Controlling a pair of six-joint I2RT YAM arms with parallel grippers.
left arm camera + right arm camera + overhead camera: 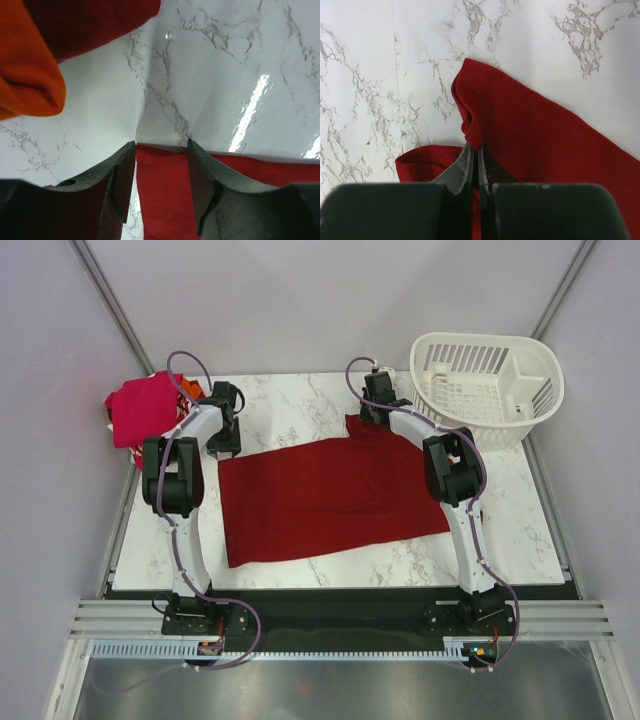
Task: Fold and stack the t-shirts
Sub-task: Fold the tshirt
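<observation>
table point(300, 405): white marble top is carrying three things | dark red shirt point(320, 500): is lying spread flat across the middle, its far right corner bunching up | pile of shirts point(140, 410): pink and orange, is sitting folded at the far left corner, overhanging the edge | basket point(470, 405): white, slotted, is standing upright at the far right corner
</observation>
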